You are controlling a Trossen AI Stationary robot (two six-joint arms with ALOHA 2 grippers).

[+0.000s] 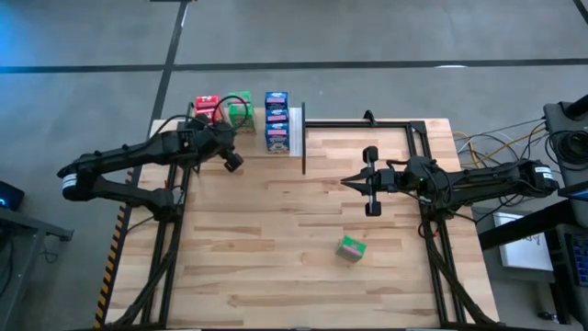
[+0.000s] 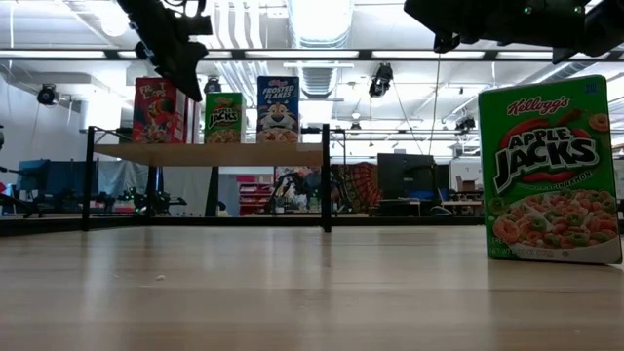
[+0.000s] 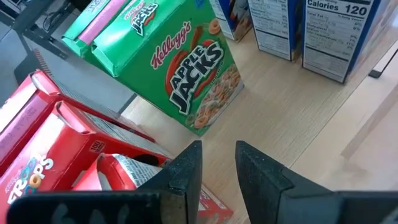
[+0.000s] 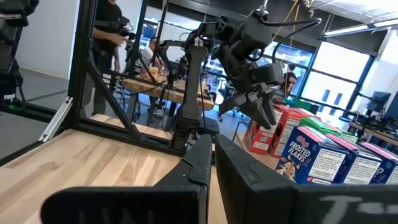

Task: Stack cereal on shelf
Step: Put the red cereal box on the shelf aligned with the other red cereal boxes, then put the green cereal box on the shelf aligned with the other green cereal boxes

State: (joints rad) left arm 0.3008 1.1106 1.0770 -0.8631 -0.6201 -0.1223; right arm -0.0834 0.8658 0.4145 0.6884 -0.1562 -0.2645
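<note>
The shelf stands at the table's far left and carries upright cereal boxes: red, green and blue. They stand on their bottom ends on the wooden panel. My left gripper hovers slanting down over the near end of the red boxes, narrowly open, with part of a red box showing in its gap. One more green cereal box stands upright on the tabletop at centre right. My right gripper waits shut above the table's right half, holding nothing.
A thin black upright stands at the shelf's right end, and a black frame rail runs along the table's far right. Bare tabletop lies between the shelf and the loose green box. People stand in the room beyond.
</note>
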